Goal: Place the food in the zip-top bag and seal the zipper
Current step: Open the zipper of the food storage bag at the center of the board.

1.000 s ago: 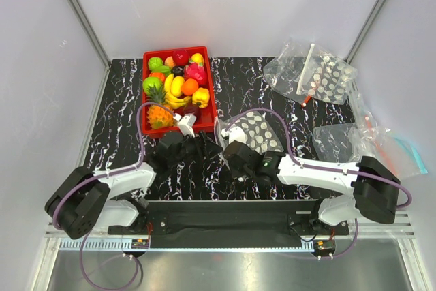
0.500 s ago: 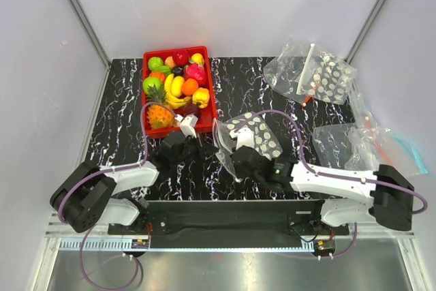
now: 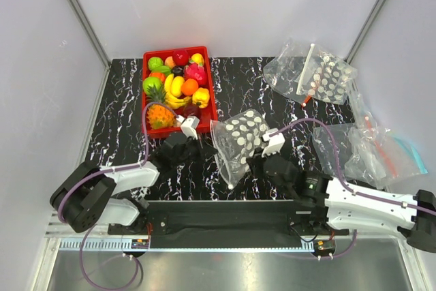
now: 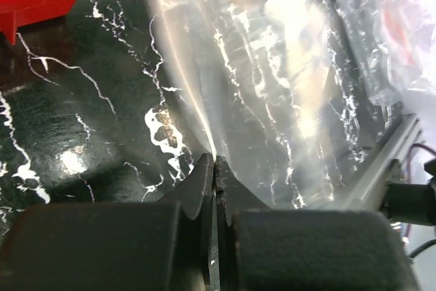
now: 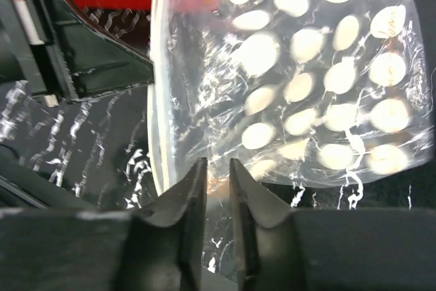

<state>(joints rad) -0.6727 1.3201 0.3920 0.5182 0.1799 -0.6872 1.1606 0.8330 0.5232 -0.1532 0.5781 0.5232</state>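
- In the last second my right arm has risen and moved out to the right. The right gripper (image 5: pixel 218 163) has moved away while the zip-top bag (image 3: pixel 238 138) stays at the left gripper, and the bag now looks lifted and stretched at a tilt rather than lying flat on the table (image 3: pixel 122 120).
- The right fingers are nearly closed, with only a narrow gap. No film is pinched in that gap, and the dotted panel spreads ahead and to the right of the tips.
- The left gripper (image 4: pixel 214 163) has stayed nearly in place and its fingers are pressed together. The zipper (image 5: pixel 157 114) runs right up to their tips, but I cannot tell whether any film is caught between them.
- My reading is that the mouth is being set up for opening. I see nothing inside the bag, so loading and sealing both remain.
- Counts:
  - Two dotted bags: the one in hand and a second dotted bag (image 3: pixel 330 80) well beyond the right fingers.
  - At least two plain clear bags (image 3: pixel 368 151) off to their right.
  - One red tray (image 3: pixel 157 132) just beyond the left fingers. It holds roughly fifteen pieces of food (image 3: pixel 178 83), one pineapple (image 3: pixel 160 114) among them.
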